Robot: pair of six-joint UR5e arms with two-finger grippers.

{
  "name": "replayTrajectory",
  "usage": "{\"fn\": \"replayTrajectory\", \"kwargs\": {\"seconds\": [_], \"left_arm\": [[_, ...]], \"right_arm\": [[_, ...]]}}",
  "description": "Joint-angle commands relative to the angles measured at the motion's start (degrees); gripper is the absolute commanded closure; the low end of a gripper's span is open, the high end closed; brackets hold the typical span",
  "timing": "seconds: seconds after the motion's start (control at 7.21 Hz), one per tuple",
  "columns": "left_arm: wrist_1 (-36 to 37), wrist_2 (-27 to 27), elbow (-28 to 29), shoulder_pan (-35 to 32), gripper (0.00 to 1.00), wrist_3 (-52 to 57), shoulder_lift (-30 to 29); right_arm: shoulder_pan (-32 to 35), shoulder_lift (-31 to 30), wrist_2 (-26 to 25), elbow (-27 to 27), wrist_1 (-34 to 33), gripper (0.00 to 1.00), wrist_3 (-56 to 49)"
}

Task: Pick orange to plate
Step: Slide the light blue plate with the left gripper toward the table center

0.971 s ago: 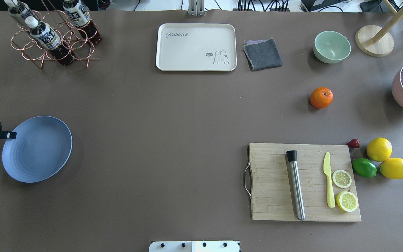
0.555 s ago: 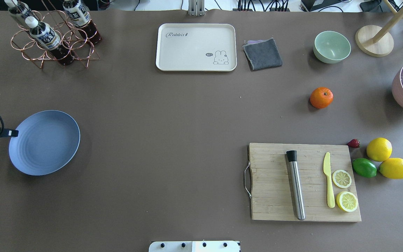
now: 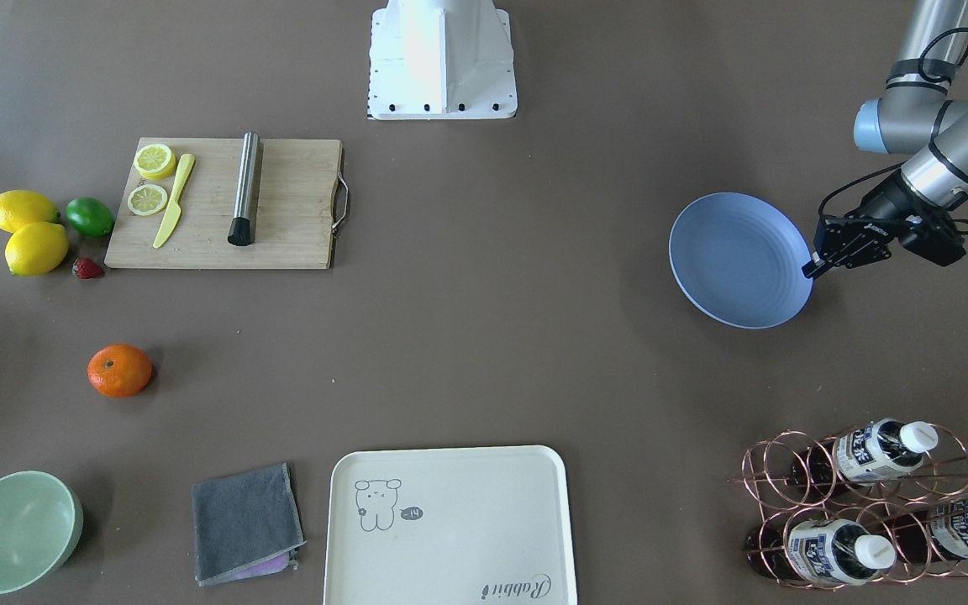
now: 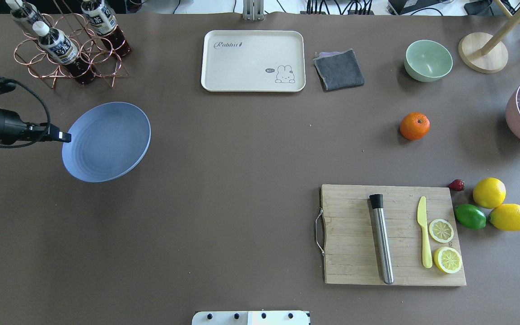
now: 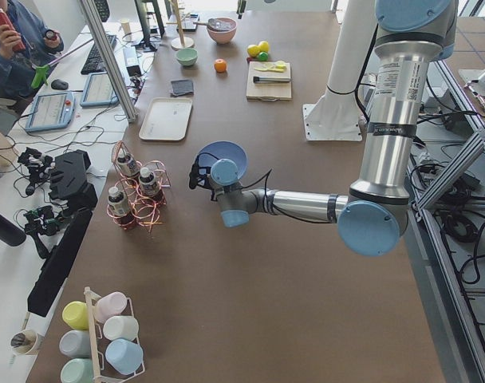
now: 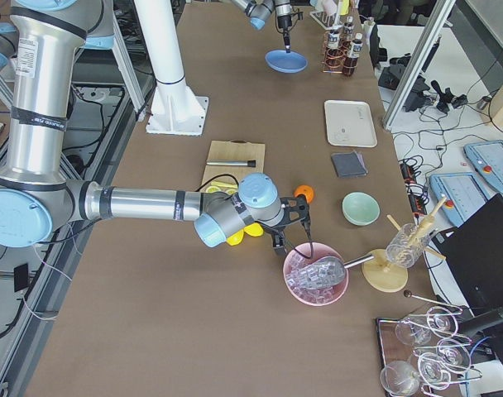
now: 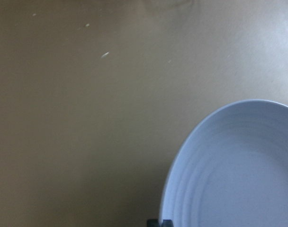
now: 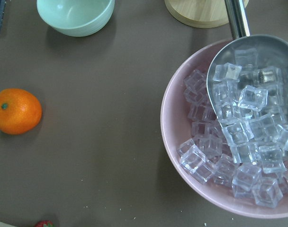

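Note:
The orange rests on the brown table at the right, also seen in the front view and at the left of the right wrist view. The periwinkle plate hangs tilted above the table's left side, with my left gripper shut on its near-left rim; the front view shows the same plate and gripper. The plate fills the lower right of the left wrist view. My right gripper shows only in the right side view, near the pink bowl; it is open.
A pink bowl of ice cubes with a metal scoop stands right of the orange. A green bowl, grey cloth and cream tray line the far side. Cutting board, lemons and lime lie near right; bottle rack far left.
My left gripper has carried the plate to the right and toward the far side of the table, and more of the arm now shows. The orange has not moved.

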Motion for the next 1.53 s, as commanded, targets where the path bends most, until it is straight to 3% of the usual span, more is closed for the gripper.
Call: {"fn": "replayTrajectory", "kwargs": {"seconds": [0.0, 0.28, 0.42, 0.69, 1.39], "left_arm": [[14.93, 0.45, -5.28, 1.03, 1.0, -0.86, -8.11], [24.35, 11.38, -5.83, 10.48, 1.0, -1.39, -15.4], [27.62, 13.96, -5.74, 13.4, 1.0, -3.91, -18.39], [27.74, 20.63, -5.31, 19.64, 1.0, -6.74, -20.52], [27.92, 25.68, -3.99, 22.75, 1.0, -7.37, -21.15]], "right_arm": [[0.0, 0.01, 0.0, 0.0, 0.0, 0.0, 0.03], [0.0, 0.01, 0.0, 0.0, 0.0, 0.0, 0.12], [0.0, 0.01, 0.09, 0.0, 0.0, 0.0, 0.12], [0.0, 0.01, 0.09, -0.09, -0.09, 0.0, 0.12], [-0.26, 0.1, 0.09, -0.09, -0.09, 0.0, 0.12]]}}
